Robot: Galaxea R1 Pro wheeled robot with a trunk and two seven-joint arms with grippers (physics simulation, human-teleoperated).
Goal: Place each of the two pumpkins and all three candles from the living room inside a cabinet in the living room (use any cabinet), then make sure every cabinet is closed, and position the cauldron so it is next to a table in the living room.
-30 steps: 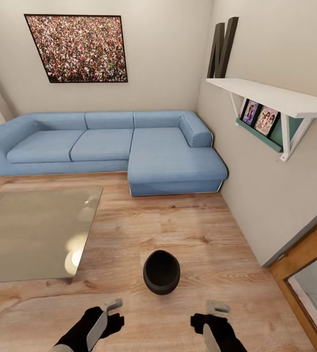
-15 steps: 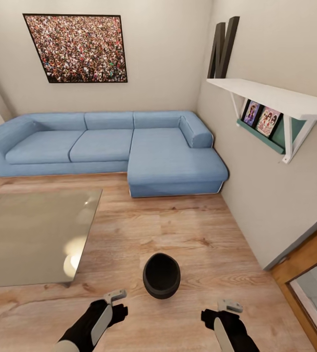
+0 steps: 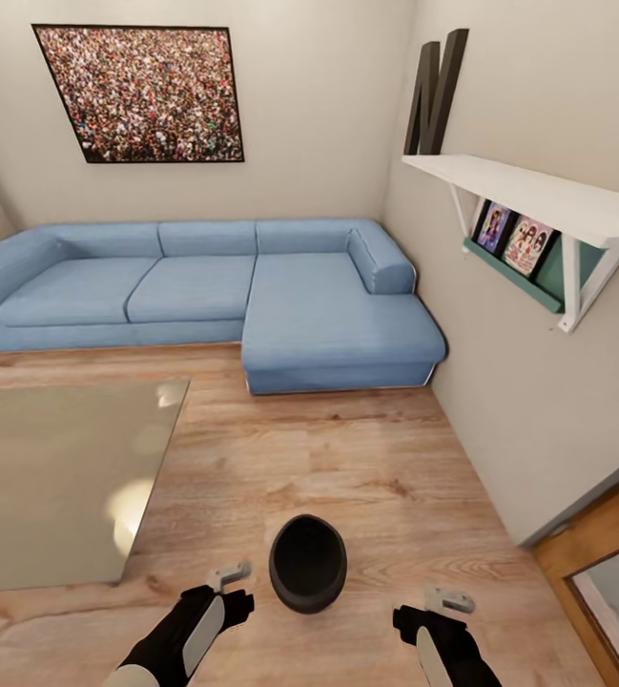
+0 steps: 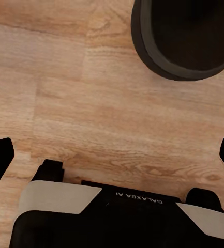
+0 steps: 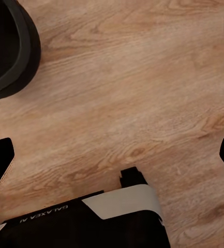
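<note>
The head camera looks from above, forward and down, across the wooden floor [image 3: 347, 458], with the cauldron [image 3: 308, 563] low in its picture and the blue sofa [image 3: 252, 296] far beyond it against the wall. Each wrist camera hangs close over the floor [image 4: 117, 119] beside the cauldron [image 4: 184, 41], looking steeply down: the cauldron's rim [image 5: 11, 51] and the boards around it are shared by all three.

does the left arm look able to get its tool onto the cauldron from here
Probably yes. The cauldron sits on bare floor just beside the left tool, nothing between them, and its rim shows near the open fingertips in the left wrist view.
</note>
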